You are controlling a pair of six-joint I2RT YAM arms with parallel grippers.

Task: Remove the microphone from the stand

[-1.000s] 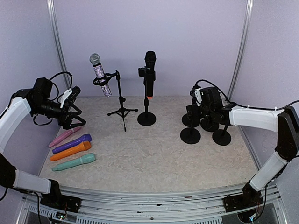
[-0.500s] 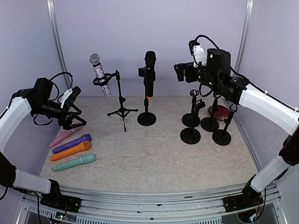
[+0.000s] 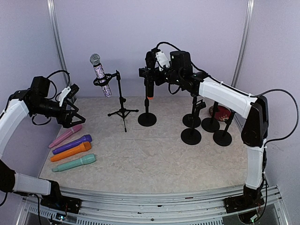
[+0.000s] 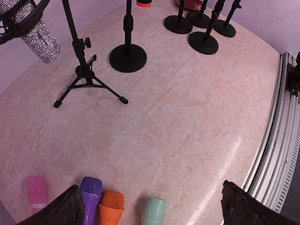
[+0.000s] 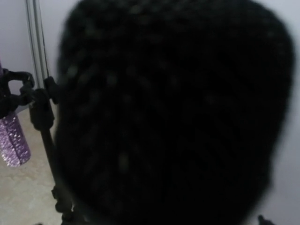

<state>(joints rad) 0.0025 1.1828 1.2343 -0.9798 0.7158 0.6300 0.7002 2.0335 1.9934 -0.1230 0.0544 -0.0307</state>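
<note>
the black microphone (image 3: 150, 70) stands upright in the clip of its round-base stand (image 3: 147, 118), toward the middle back of the surface (image 3: 164, 154), with an orange-red band at its lower end. the right claw (image 3: 153, 60) is up at the microphone's head, reaching in from the right, its jaws spread wide. in the right wrist view the dark mesh head fills almost the whole picture and is blurred. the claw's own fingers do not show there, so whether they touch the head cannot be told. the left claw (image 3: 77, 115) hangs well above the left side of the surface, well apart from the black microphone. its jaws are wide open with nothing between them, and the two fingertips sit in the bottom corners of the left wrist view. below and in front of it four loose microphones lie side by side near the left edge: a pink microphone (image 3: 64, 137), a purple microphone (image 3: 71, 144), an orange microphone (image 3: 70, 152) and a mint microphone (image 3: 74, 163). left of the black microphone, a glitter microphone (image 3: 99, 72) sits tilted in the ring of a tripod stand (image 3: 123, 105). to the right is a cluster of four stands (image 3: 191, 136), with a red thing (image 3: 220, 112) behind them, too hidden to make out.
</note>
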